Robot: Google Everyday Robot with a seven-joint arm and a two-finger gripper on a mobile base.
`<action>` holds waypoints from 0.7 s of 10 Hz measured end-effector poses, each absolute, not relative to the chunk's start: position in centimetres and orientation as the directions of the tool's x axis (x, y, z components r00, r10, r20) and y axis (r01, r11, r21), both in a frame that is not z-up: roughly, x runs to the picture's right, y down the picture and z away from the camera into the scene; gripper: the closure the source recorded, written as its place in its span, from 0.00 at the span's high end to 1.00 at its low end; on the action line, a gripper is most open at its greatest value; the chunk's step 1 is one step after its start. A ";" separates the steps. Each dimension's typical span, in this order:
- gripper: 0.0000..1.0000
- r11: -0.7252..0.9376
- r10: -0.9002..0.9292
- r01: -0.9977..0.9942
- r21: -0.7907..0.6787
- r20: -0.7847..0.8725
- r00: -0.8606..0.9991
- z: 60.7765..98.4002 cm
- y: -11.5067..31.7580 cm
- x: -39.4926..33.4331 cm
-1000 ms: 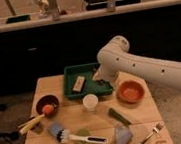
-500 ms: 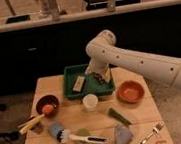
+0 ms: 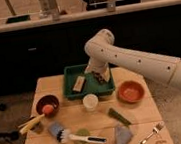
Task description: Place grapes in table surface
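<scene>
white rounded arm [image 3: 133, 60], pale gripper [image 3: 100, 75] over tray [image 3: 69, 92]

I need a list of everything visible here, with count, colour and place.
table surface: one, pale wood
tray: one, green, back
block: one, tan, tray left
grapes: one bunch, dark, tray right, by gripper
bowls: two, dark red left, orange right
ball: one, orange, in red bowl
cup: one, white, centre
yellow item: one, far left
brush: one, white, front left
green stick: one, centre right
cloth: one, grey, front
fork: one, silvery, front right
gripper: one, pale, over tray, right part
</scene>
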State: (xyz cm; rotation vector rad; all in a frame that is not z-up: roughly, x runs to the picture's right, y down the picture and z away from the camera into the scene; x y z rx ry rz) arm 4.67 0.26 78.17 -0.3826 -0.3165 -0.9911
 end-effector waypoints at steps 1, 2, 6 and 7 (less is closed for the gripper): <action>0.80 0.493 -0.749 0.856 -0.159 0.423 0.510 78.2 0.3 4.7; 0.80 0.486 -0.778 0.867 -0.112 0.397 0.487 78.1 0.0 4.9; 0.80 0.440 -0.873 0.889 0.125 0.292 0.391 79.6 -2.3 6.0; 0.80 0.424 -0.882 0.896 0.134 0.289 0.374 80.0 -2.7 6.0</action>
